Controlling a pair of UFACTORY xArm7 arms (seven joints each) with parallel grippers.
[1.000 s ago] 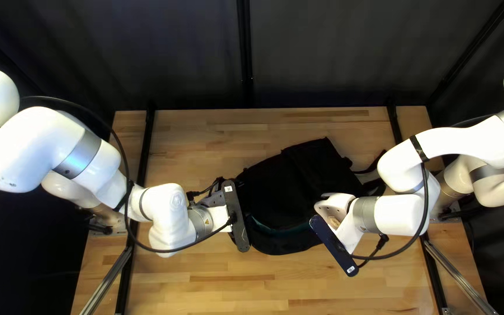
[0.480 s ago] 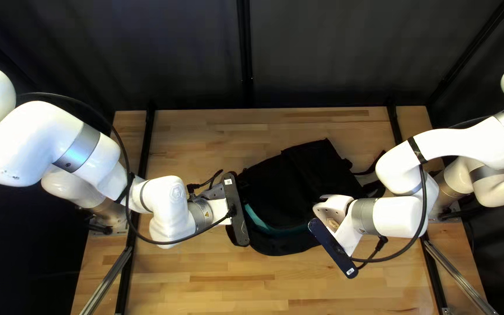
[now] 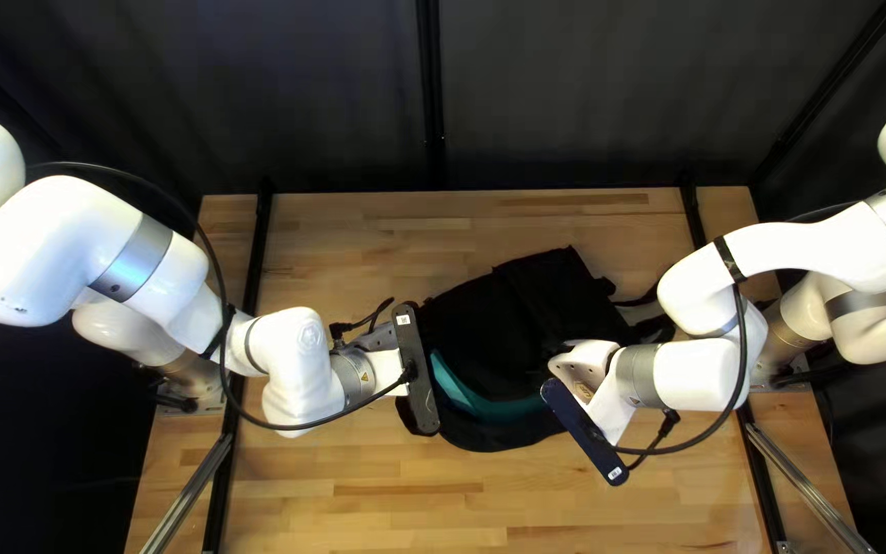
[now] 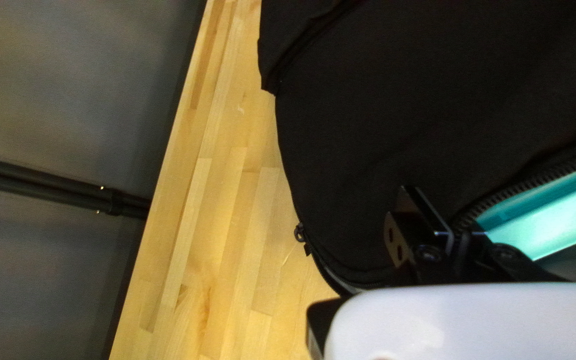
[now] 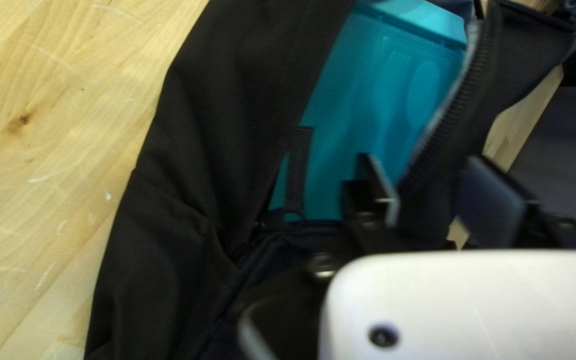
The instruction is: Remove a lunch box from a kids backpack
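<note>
See, the left gripper point(image 4: 438, 217), fingers pinched on the backpack point(image 3: 484, 339), has just bared more lunch box point(image 5: 375, 87) for removal, while the right gripper point(image 5: 425, 167) gapes, gripping nothing.

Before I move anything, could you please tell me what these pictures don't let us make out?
- Lunch box, right wrist view: its underside is hidden inside the backpack, and its far end is cut off by the picture's edge.
- Straps, top left view: partly hidden by my right arm.
- Right gripper, top left view: fingertips hidden beneath its mount.
</note>
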